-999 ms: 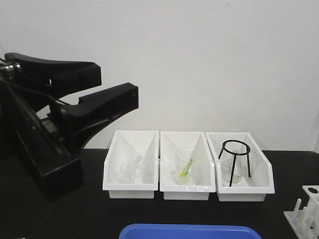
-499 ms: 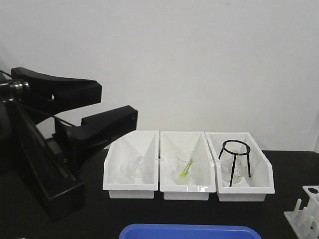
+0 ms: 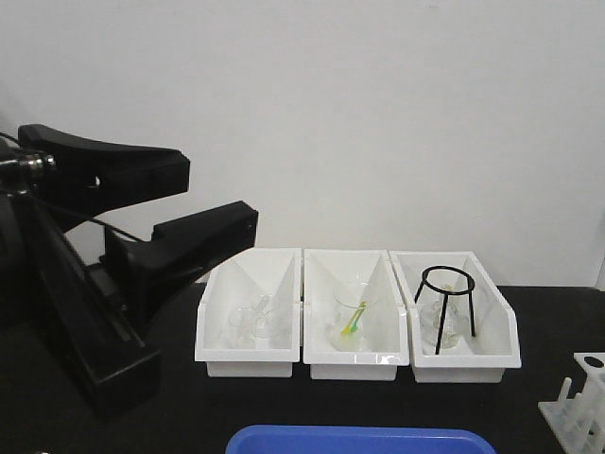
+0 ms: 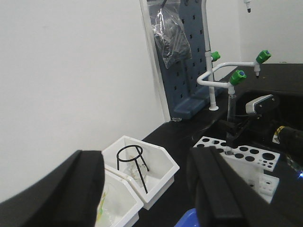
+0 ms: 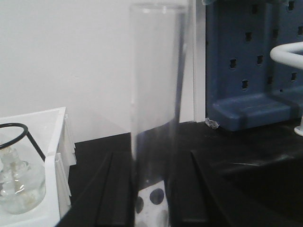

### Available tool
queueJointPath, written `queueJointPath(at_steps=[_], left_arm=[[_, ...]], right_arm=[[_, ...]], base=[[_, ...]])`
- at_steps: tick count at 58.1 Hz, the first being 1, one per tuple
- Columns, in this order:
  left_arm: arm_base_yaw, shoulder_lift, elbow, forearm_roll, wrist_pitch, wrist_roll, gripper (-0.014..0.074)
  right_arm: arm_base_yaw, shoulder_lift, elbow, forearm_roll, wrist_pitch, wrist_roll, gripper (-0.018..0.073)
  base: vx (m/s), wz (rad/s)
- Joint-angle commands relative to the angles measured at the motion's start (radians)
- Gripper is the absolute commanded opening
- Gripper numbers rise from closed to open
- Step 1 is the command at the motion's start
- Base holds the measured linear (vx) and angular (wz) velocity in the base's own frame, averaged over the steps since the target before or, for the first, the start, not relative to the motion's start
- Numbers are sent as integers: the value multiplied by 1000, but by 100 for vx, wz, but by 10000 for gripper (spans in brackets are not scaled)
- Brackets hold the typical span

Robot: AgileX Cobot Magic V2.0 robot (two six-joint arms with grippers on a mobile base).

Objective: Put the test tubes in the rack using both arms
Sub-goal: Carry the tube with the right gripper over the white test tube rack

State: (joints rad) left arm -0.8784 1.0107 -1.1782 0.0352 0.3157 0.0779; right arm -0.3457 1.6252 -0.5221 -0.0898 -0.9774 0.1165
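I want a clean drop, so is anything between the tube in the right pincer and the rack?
Nothing visible does. The right pincer holds the tube upright directly over the rack, and nothing shows beneath the tube but the rack's top.

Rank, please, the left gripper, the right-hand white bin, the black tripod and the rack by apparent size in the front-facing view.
1. left gripper, though nearest the camera.
2. right-hand white bin.
3. black tripod and rack, about alike; the rack is cropped by the frame.
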Motion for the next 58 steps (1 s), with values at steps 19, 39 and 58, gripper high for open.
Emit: queueJointPath(at_steps=[19, 39, 58], left_arm=[[-4, -12, -29, -1, -73, -5, 498], [-4, -12, -29, -1, -74, -11, 498], [-4, -12, -29, -1, -80, -11, 498]], right_arm=[[-6, 74, -26, -10, -99, -6, -5], [-6, 225, -26, -10, -229, -7, -4], [-6, 263, -26, -10, -224, -9, 22]], base=[[0, 0], [0, 0], [0, 0]])
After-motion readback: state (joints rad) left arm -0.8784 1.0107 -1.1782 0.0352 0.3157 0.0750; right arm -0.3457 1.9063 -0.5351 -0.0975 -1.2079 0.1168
